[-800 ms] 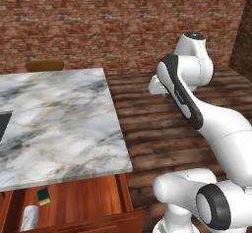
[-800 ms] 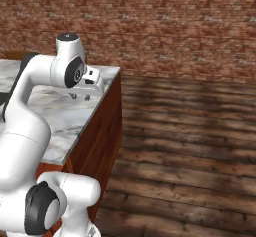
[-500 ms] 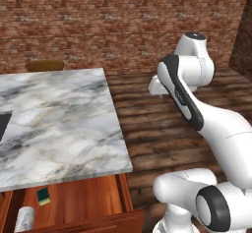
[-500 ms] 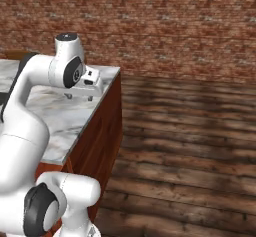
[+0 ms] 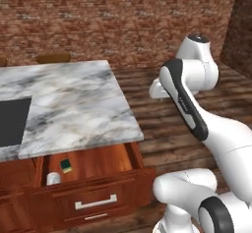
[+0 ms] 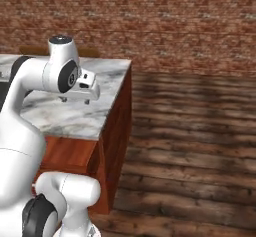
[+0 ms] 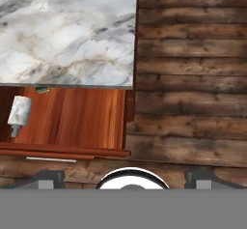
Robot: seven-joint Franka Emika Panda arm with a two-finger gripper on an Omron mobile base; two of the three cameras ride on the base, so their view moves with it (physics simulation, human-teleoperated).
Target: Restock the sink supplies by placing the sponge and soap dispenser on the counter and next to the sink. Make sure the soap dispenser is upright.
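We see the marble surface (image 5: 74, 104) on its reddish-brown cabinets, and below its near edge an open drawer (image 5: 93, 165) pulled out toward us. Inside the drawer, in the left base view, the sponge (image 5: 66, 165) lies flat with its dark green top up and a yellow edge showing, and the soap dispenser (image 5: 53, 178) sits just beside it toward the drawer front, near the left end. In the hand view we look straight down: the soap dispenser (image 7: 19, 113) lies on its side on the drawer floor, its narrow pump end pointing toward the drawer front, while the sponge (image 7: 42, 90) shows as a thin green sliver tucked under the edge of the marble. At the left edge of the left base view we find the black sink (image 5: 12, 121) let into the marble, well apart from the drawer's contents. Our gripper (image 6: 73, 100) hangs high above the right end of the open drawer in the right base view, pointing down, with nothing between its fingers (image 6: 86, 101); the two tips stand apart from each other, so we read them as spread, and in the hand view the dark tips sit far out at either side of the bottom edge. A plank floor (image 6: 190, 146) runs off to the right toward a brick wall (image 6: 150, 21).
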